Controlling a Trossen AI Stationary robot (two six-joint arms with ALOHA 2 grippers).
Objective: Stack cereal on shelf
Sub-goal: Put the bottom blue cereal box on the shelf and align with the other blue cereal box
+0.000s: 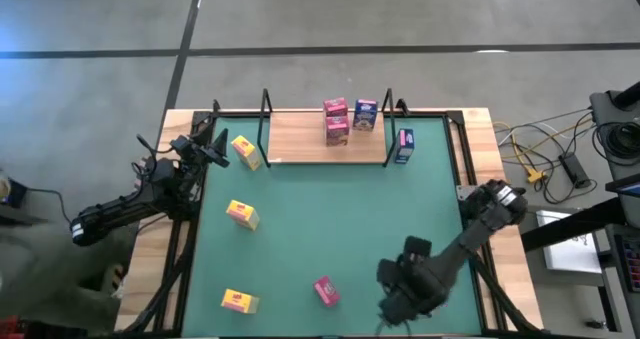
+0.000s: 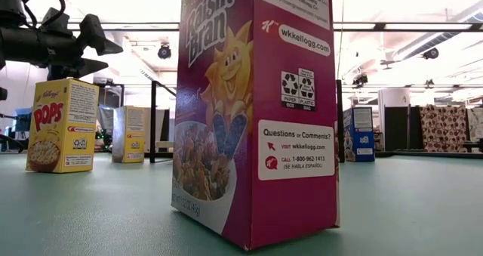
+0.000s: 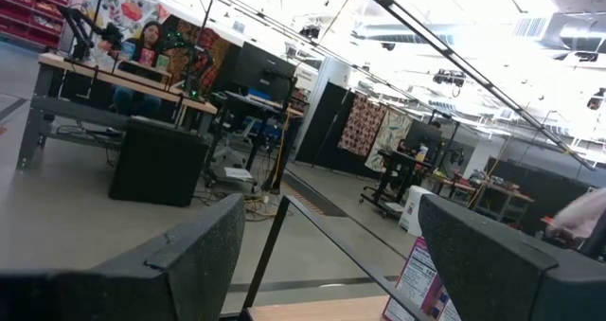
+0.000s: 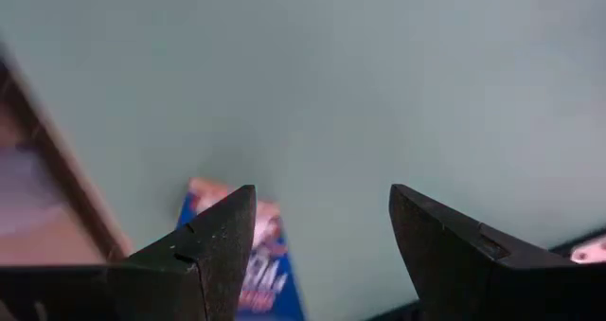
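Right gripper: jaws parted, grasping nothing, a blue cereal box standing on the green table well beyond its fingertips. Left gripper: jaws released, empty, beside the shelf, which holds two pink boxes and one blue box.

The shelf is a light wooden board with thin black wire uprights at its ends. On its right half stand two pink cereal boxes, one behind the other, and a blue box just beside them. Another blue box stands just off the shelf's right end. A yellow box lies just off its left end. Well in front of the shelf lie two more yellow boxes and a pink box.
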